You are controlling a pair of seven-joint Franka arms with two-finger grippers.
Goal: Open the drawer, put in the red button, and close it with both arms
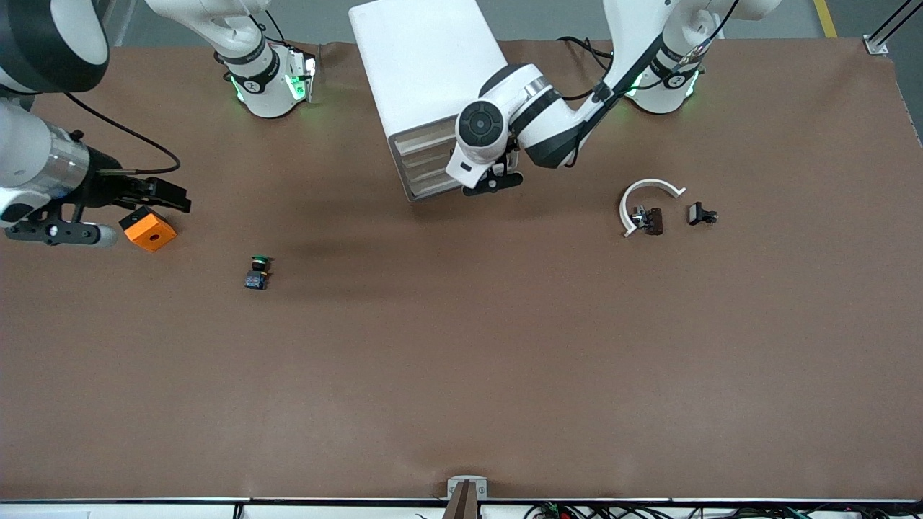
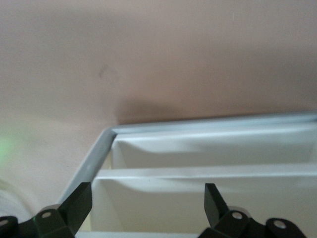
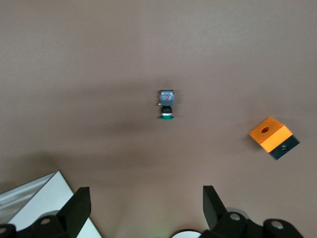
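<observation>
- Your left end effector (image 1: 492, 182) sits at the white drawer unit's (image 1: 425, 79) slatted front, its black fingers (image 2: 78, 203) spread apart.
- Your right end effector (image 1: 155, 193), fingers apart, hovers beside the orange cube (image 1: 149, 229).
- No red button shows; a green-capped switch (image 1: 257, 272) lies on the matte brown counter (image 1: 461, 375).
</observation>
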